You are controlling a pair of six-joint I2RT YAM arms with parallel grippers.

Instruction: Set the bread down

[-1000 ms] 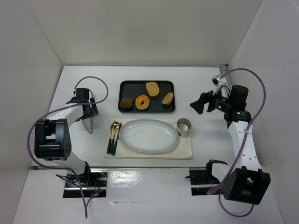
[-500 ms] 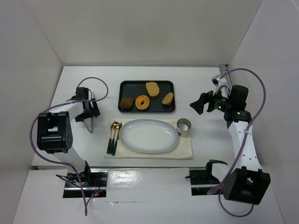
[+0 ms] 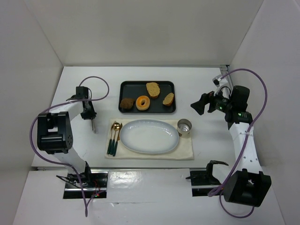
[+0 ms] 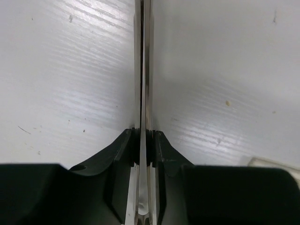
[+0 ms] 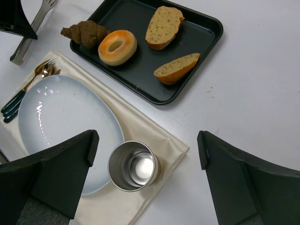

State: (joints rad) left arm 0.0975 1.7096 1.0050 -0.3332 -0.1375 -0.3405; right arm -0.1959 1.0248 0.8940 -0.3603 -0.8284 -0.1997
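The bread (image 3: 153,89) (image 5: 164,26), a flat golden-brown slice with a darker crust, lies at the back of the black tray (image 3: 133,89) (image 5: 140,70). My left gripper (image 3: 88,114) (image 4: 144,140) is far left of the tray and shut on a pair of metal tongs (image 3: 92,123) (image 4: 143,70). The tong arms are pressed together and point toward the back of the table. My right gripper (image 3: 199,104) (image 5: 147,136) hangs open to the right of the tray, above the steel cup, holding nothing.
On the tray also lie a smaller narrow bread piece (image 3: 168,99) (image 5: 177,68), an orange ring doughnut (image 3: 142,102) (image 5: 117,47) and a dark croissant (image 3: 126,103) (image 5: 85,32). A white oval plate (image 3: 149,136), steel cup (image 3: 184,126) (image 5: 133,165) and cutlery (image 3: 114,136) rest on a beige napkin (image 3: 185,147).
The left gripper has closed on the tongs, squeezing their spread arms together, and shifted slightly right. The right arm has not moved.
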